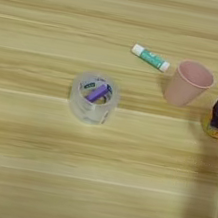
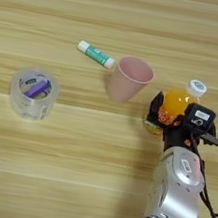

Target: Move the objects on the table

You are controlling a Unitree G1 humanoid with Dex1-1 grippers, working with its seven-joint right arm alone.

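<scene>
The orange juice bottle (image 2: 175, 105) sits toward the right edge of the table (image 2: 93, 179), white cap pointing up-right, and the right gripper (image 2: 173, 117) has its two black fingers open around the orange body, one finger (image 2: 155, 108) showing on the bottle's left side. The fingers look low on a rounded, slick bottle, so the robot would do well to squeeze firmly and lift straight before travelling. Just left of it stands a pink cup (image 2: 129, 79), open mouth up, close enough that a leftward sweep could knock it. A green-and-white glue stick (image 2: 95, 54) lies beyond the cup. Well apart, toward the left edge, waits the roll of clear tape (image 2: 33, 92) with its purple stick (image 2: 38, 89) inside, untouched.
</scene>
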